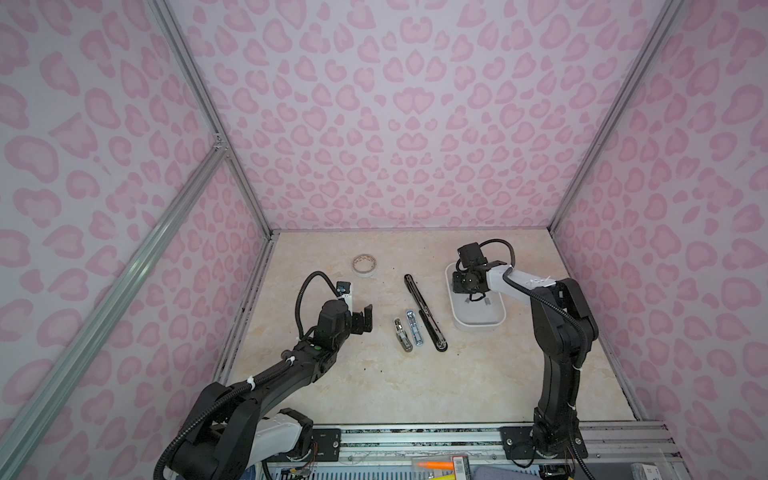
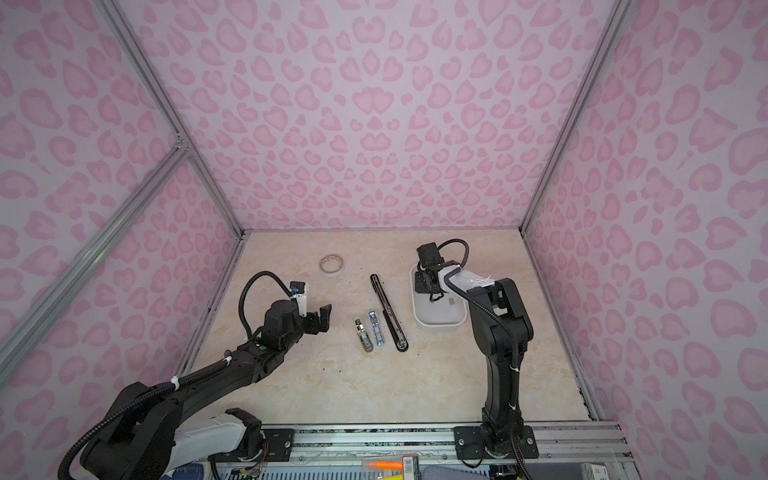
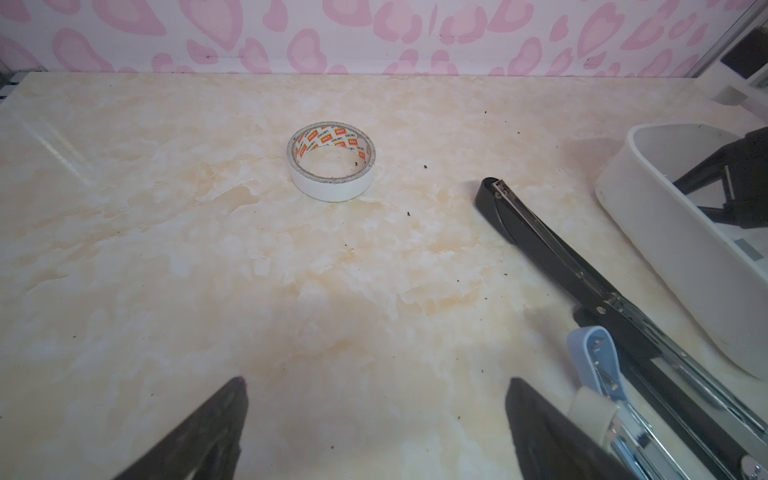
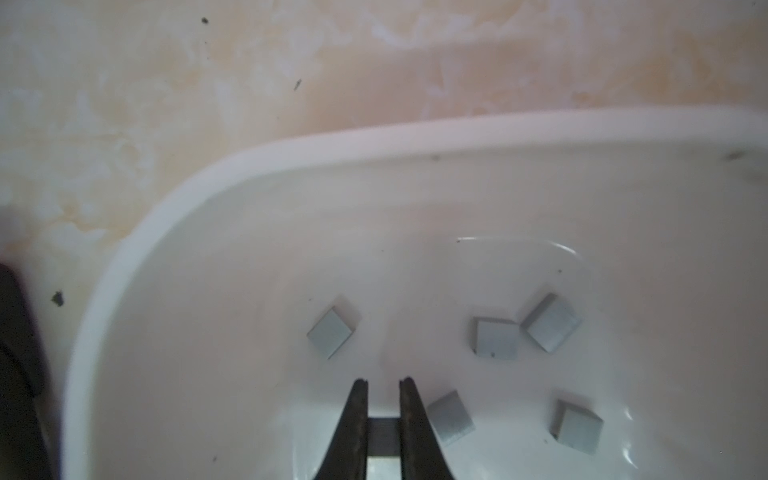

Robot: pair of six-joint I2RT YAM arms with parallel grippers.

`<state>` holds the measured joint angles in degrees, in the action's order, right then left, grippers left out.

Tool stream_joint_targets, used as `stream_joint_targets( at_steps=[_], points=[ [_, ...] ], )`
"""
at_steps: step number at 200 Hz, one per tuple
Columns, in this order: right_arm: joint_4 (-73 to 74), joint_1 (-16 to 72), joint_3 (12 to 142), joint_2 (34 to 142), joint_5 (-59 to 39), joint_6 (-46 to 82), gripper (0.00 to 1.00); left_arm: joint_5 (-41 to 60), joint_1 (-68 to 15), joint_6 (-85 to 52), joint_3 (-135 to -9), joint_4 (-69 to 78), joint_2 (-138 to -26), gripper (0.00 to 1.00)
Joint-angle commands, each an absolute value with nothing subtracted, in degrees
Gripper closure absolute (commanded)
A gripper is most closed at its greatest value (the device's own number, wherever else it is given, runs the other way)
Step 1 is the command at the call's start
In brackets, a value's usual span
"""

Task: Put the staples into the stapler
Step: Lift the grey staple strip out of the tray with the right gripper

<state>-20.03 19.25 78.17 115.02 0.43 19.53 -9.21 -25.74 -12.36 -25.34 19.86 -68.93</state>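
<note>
Staple strip (image 4: 383, 436) pinched in narrowed right gripper (image 4: 384, 380), inside tray (image 4: 374, 133); left gripper (image 3: 376, 380) wide.

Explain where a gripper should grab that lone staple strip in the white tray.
Pinch the staple strip across two opposite straight edges, coming from straight above: it lies flat on the tray floor, and the raised walls block any sideways approach.

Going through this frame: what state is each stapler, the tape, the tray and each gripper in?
Black stapler: open, lying flat.
Blue stapler: open, lying flat.
Beige stapler: open, lying flat.
Tape: lying flat, untouched.
Tray: holds loose staples.
Left gripper: open, empty.
Right gripper: in tray, shut on a strip.
</note>
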Motion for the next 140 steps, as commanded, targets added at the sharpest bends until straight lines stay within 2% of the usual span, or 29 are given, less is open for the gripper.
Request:
stream_joint_targets(
  at_steps=[1,92,140],
  points=[
    [-20.23,19.52,77.37,113.75,1.21,19.77,0.87,-9.42,-25.76,-12.04,-24.38,22.38,-67.47,0.02],
    [-20.79,24.25,71.62,101.34,3.73,19.69,0.88,-11.28,-25.78,-12.92,-18.25,25.07,-57.91,0.02],
    [-20.17,30.45,64.89,92.5,5.51,19.7,0.89,-18.49,-25.68,-16.12,-15.83,23.76,-53.35,0.03]
  ],
)
